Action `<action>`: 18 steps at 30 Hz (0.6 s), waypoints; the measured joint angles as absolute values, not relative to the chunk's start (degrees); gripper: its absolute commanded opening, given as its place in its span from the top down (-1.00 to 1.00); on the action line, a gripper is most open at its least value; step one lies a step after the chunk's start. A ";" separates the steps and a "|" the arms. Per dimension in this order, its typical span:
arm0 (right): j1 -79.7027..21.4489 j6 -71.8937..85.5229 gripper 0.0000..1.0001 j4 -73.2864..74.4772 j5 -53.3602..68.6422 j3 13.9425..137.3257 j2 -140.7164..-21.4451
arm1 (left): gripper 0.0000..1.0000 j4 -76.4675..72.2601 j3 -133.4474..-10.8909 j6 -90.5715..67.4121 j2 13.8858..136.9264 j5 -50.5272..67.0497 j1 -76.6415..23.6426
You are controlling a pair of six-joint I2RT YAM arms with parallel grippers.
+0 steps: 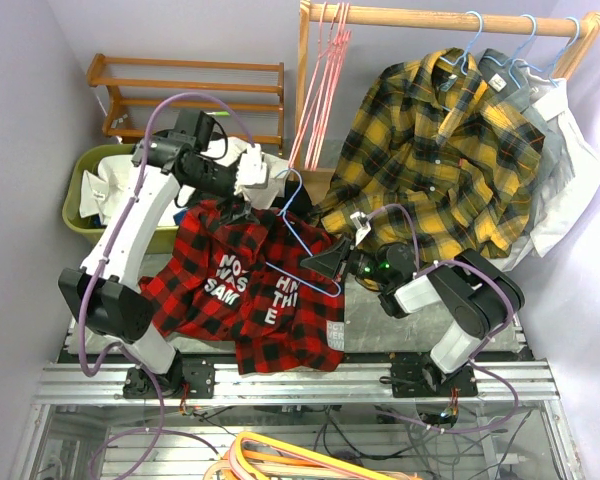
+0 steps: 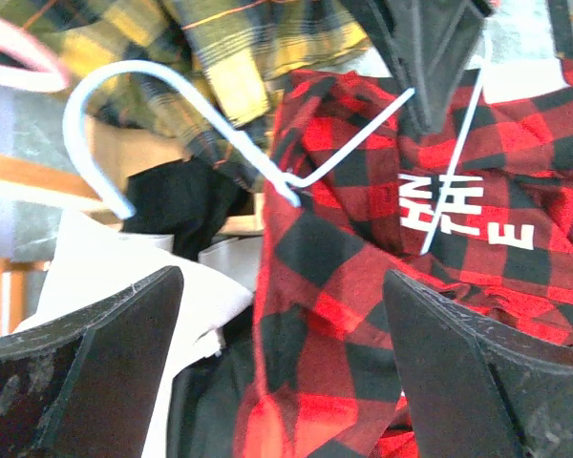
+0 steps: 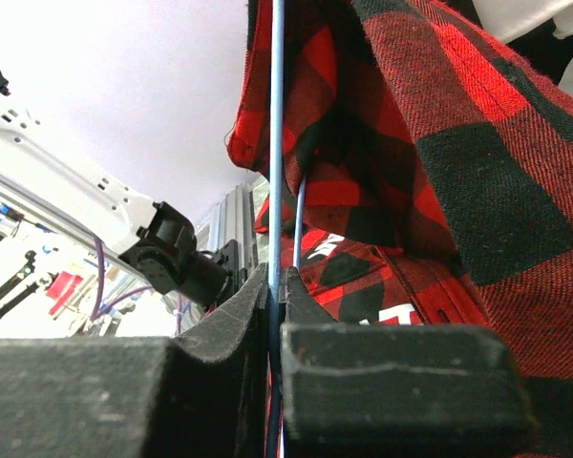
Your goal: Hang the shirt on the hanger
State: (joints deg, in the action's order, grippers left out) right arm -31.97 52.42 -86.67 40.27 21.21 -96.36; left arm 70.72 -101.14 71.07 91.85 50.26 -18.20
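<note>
The red-and-black plaid shirt (image 1: 230, 290) with white letters lies draped on the table and partly over the light-blue wire hanger (image 1: 305, 248). My right gripper (image 1: 330, 258) is shut on the hanger's wire (image 3: 274, 143), with the shirt (image 3: 439, 143) hanging just beside it. My left gripper (image 1: 242, 195) hovers over the shirt's upper edge near the hanger's hook (image 2: 172, 72). Its fingers (image 2: 86, 363) are wide apart, with the shirt (image 2: 363, 315) and some white cloth below them. The hanger's lower part is mostly in view over the shirt.
A green basket (image 1: 80, 200) of white clothes stands at the back left before a wooden rack (image 1: 190, 90). Pink hangers (image 1: 325, 80), a yellow plaid shirt (image 1: 430, 150) and a white shirt (image 1: 570, 170) hang from a wooden rail (image 1: 450, 18).
</note>
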 measured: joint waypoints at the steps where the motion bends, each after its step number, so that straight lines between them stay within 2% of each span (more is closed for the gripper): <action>1: -31.99 52.21 1.00 -86.61 40.25 21.21 -96.31 | -1.00 70.22 -101.75 70.57 91.98 50.30 -17.65; 5: -32.01 51.03 1.00 -85.12 39.99 21.21 -95.26 | -0.65 71.26 -105.82 70.11 94.91 50.39 -16.19; 10: -32.18 48.75 1.00 -81.23 39.66 21.28 -91.92 | -0.67 78.56 -116.49 71.88 106.80 51.79 -16.16; 13: -32.32 47.46 1.00 -77.93 39.27 21.50 -89.82 | -0.65 81.23 -116.73 72.27 110.32 52.34 -16.40; 15: -32.38 46.48 1.00 -75.79 39.07 21.61 -88.73 | -0.60 82.48 -116.73 72.42 111.04 52.29 -16.69; 18: -32.56 45.30 1.00 -73.84 38.96 21.85 -87.37 | -0.43 83.64 -116.73 72.64 110.61 52.34 -17.43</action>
State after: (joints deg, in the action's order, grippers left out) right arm -32.56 45.30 -73.84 38.96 21.85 -87.37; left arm 83.64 -116.73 72.64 110.61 52.34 -17.43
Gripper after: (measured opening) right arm 0.023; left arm 0.783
